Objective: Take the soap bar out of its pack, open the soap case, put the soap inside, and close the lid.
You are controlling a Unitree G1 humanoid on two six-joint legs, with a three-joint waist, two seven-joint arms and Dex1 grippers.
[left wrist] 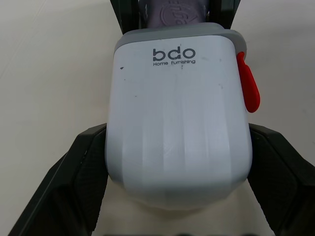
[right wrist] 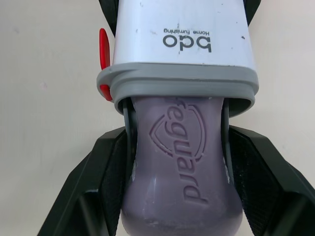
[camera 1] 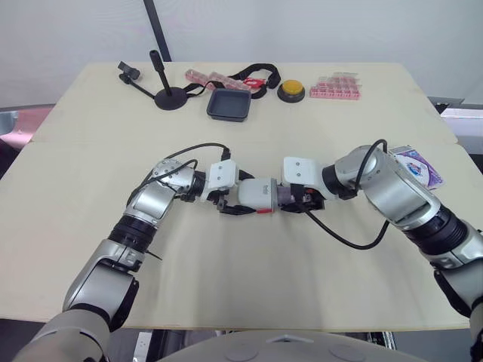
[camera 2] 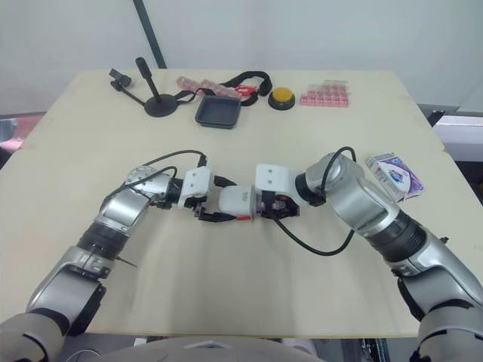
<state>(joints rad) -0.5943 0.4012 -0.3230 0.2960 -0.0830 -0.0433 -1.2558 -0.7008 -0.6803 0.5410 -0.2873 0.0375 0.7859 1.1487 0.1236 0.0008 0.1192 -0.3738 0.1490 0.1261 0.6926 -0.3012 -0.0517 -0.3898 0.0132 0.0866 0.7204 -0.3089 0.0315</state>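
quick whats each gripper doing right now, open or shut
Left gripper: shut on the soap case.
Right gripper: shut on the soap bar, whose far end sits inside the case.

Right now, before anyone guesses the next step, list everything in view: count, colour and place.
soap case: 1, white, grey rim, red latch; middle of table
soap bar: 1, purple; one end inside soap case
soap pack: 1, white and purple; table's right edge
tray: 1, black; far middle
button: 1, yellow; right of tray
pink box: 1; far right
pink strips: 2; behind tray
strap: 1, black; behind tray
stand: 1, black; far left
table: 1, beige
left gripper: black fingers, gripping soap case
right gripper: black fingers, gripping soap bar
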